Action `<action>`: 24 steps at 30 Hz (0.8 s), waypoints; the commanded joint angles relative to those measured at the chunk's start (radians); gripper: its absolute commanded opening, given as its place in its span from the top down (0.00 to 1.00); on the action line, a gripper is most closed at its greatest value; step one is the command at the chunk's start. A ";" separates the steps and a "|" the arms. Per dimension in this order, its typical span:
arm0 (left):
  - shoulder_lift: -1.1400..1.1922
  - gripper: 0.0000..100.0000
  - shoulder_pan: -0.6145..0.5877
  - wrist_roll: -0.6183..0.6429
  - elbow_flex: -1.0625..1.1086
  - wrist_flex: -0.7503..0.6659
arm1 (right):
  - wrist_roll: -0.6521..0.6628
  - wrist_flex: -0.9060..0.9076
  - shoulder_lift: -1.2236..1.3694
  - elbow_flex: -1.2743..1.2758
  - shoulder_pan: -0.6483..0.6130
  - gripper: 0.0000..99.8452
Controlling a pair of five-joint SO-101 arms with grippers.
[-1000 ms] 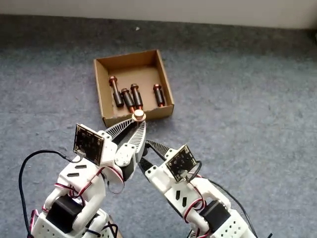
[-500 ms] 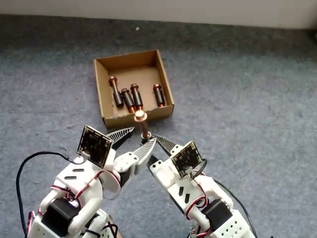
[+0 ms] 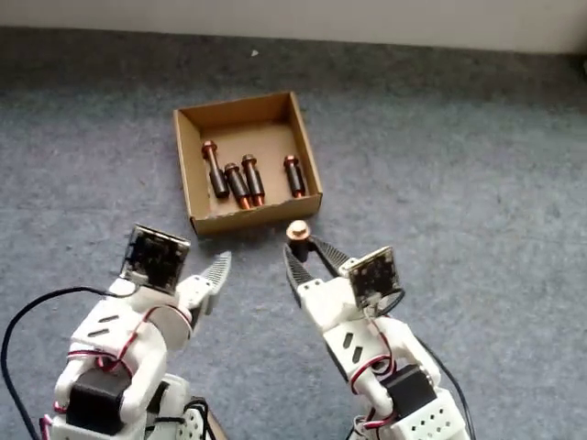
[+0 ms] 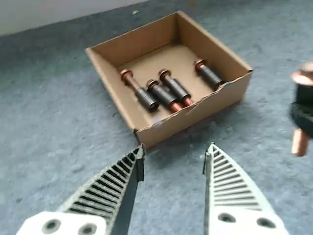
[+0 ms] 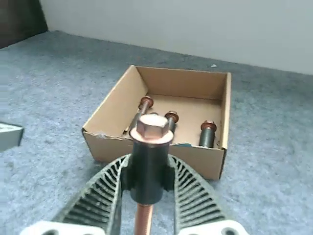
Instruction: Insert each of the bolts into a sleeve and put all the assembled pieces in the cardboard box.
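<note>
The cardboard box (image 3: 257,212) lies on grey carpet and holds several assembled bolt-and-sleeve pieces (image 3: 237,183) lying side by side. My right gripper (image 3: 301,249) is shut on another assembled piece (image 3: 297,231), a copper bolt in a black sleeve, held upright just short of the box's near wall. In the right wrist view that piece (image 5: 147,161) stands between the fingers with the box (image 5: 110,144) behind it. My left gripper (image 3: 215,275) is open with nothing between its fingers, left of the right one. In the left wrist view it (image 4: 176,148) faces the box (image 4: 195,115).
Grey carpet (image 3: 459,183) spreads around the box on all sides. A pale wall (image 3: 367,18) runs along the far edge. The held piece (image 4: 299,142) shows at the side of the left wrist view.
My left gripper opened, let go of the piece and drew back to the left. The right gripper, holding the piece, shifted to the right.
</note>
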 commanded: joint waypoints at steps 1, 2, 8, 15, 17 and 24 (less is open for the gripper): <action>0.004 0.78 -0.209 -0.009 0.091 0.014 | -0.037 -0.025 -0.005 -0.056 0.058 1.00; 0.004 0.78 -0.251 -0.009 0.137 0.014 | -0.037 -0.025 -0.005 -0.056 0.059 1.00; 0.004 0.78 -0.338 -0.011 0.371 -0.066 | 0.100 -0.073 0.061 -0.120 0.054 1.00; 0.004 0.78 -0.334 -0.011 0.455 -0.163 | 0.124 -0.266 0.659 -0.446 0.054 1.00; 0.004 0.78 -0.332 -0.011 0.455 -0.163 | 0.124 -0.323 0.862 -0.568 0.054 1.00; 0.004 0.78 -0.337 -0.011 0.464 -0.163 | 0.157 -0.475 1.463 -0.938 0.008 1.00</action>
